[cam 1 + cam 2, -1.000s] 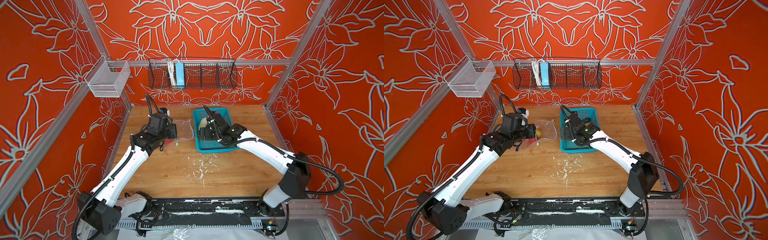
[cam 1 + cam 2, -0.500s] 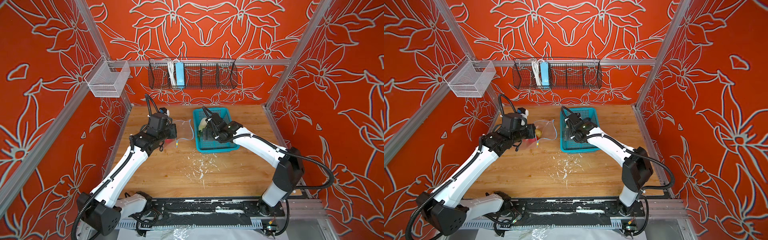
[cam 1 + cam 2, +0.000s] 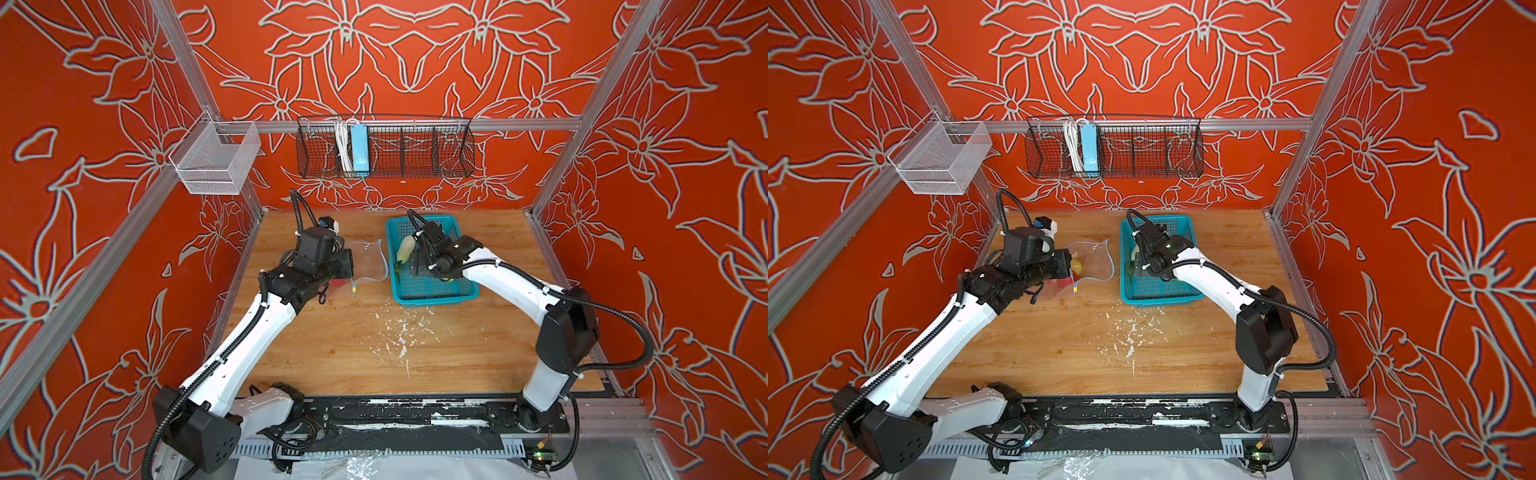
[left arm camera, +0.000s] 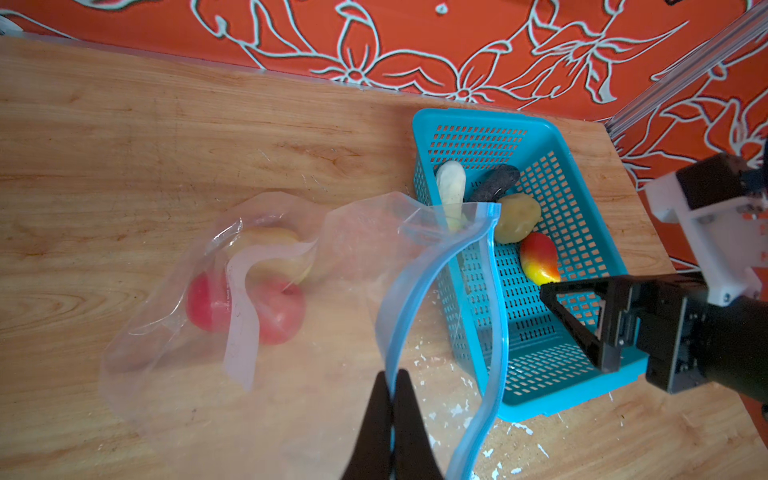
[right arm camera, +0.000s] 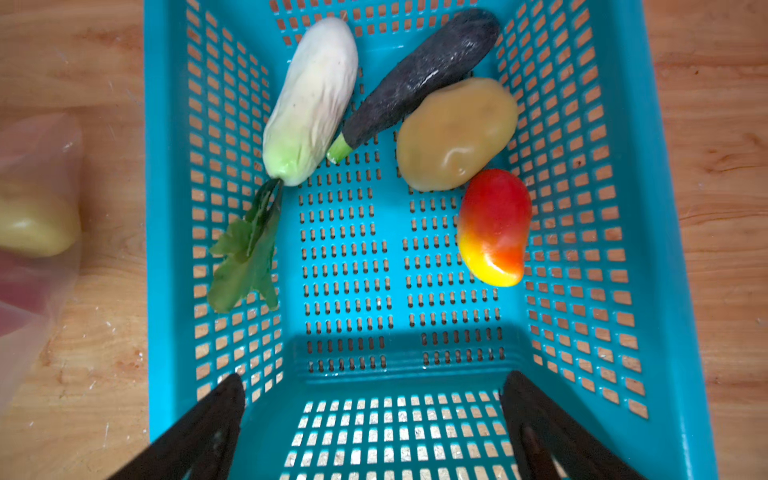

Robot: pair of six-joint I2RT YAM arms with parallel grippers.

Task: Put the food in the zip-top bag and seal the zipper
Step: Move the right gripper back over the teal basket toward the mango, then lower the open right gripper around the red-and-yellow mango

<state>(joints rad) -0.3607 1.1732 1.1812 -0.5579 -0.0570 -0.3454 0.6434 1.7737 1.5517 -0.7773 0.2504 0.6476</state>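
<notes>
On zip-top bag (image 4: 353, 257); white label (image 4: 240, 332) (unreadable)

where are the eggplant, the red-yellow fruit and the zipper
eggplant (image 5: 419, 79), right wrist view, middle of dark body
red-yellow fruit (image 5: 494, 224), right wrist view, red middle
zipper (image 4: 387, 336), left wrist view, blue strip above the fingertips

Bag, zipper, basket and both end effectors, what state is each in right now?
zip-top bag, open, some food inside
zipper, unsealed
basket, holding the rest
left end effector, shut on the bag's mouth edge
right end effector, open, empty, over the basket
</notes>
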